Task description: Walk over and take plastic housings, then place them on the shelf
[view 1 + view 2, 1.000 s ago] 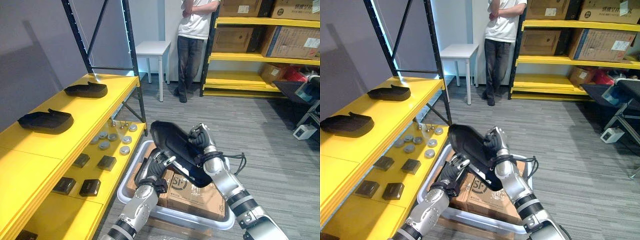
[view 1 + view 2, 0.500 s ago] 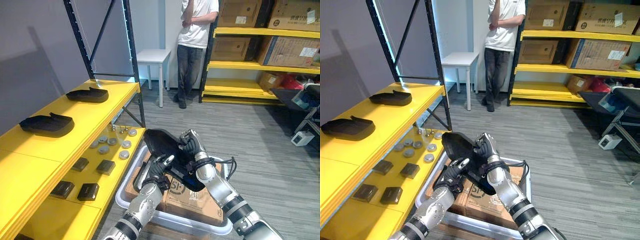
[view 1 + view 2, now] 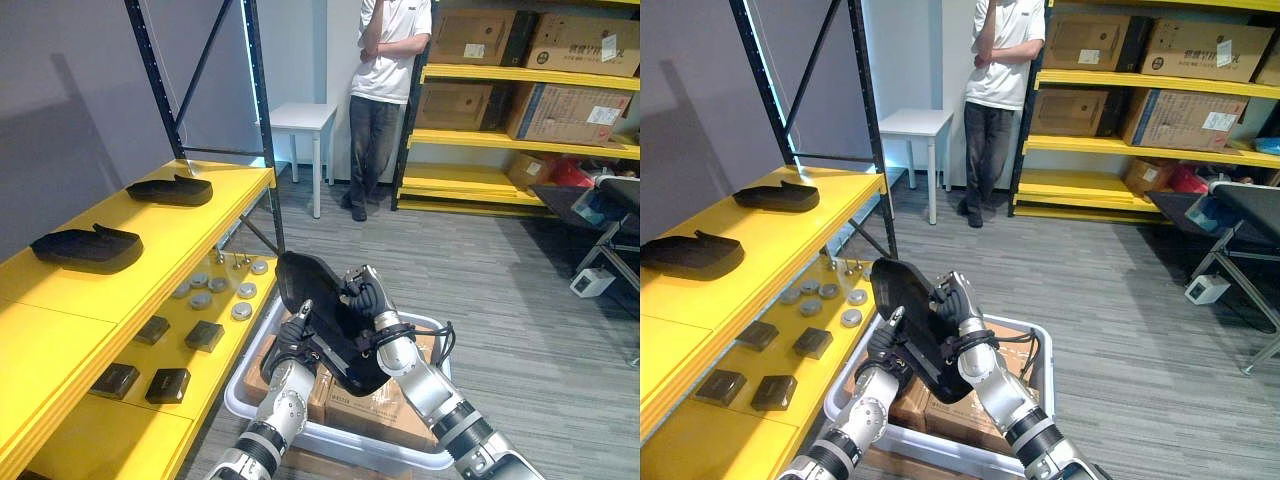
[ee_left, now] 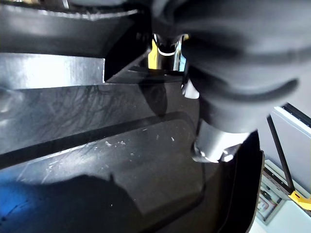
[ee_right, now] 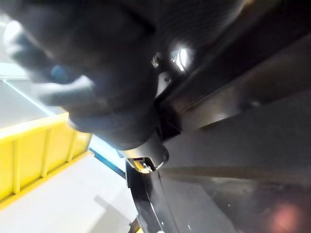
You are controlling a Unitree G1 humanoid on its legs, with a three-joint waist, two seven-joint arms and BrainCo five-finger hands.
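I hold a black plastic housing (image 3: 318,312) tilted up over a white bin (image 3: 335,448), in my right hand. My right hand (image 3: 368,300) is curled round its upper right edge, and up close the housing's dark rim (image 5: 146,204) runs past the fingers. My left hand (image 3: 290,345) is closing on the lower left edge, thumb on the front face and fingers behind; its view shows the scratched black surface (image 4: 97,145). Two more black housings (image 3: 170,190) (image 3: 88,248) lie on the top level of the yellow shelf (image 3: 60,320) at my left.
Cardboard boxes (image 3: 395,408) fill the bin. The shelf's lower level carries round grey discs (image 3: 215,290) and dark square parts (image 3: 205,335). A person (image 3: 385,90) stands at the back beside a white table (image 3: 300,120). Yellow racks with boxes (image 3: 520,80) line the far right.
The view has shifted as I move. The housing has swung left toward the yellow shelf with my right hand still on it, and my left hand is closing onto its lower edge.
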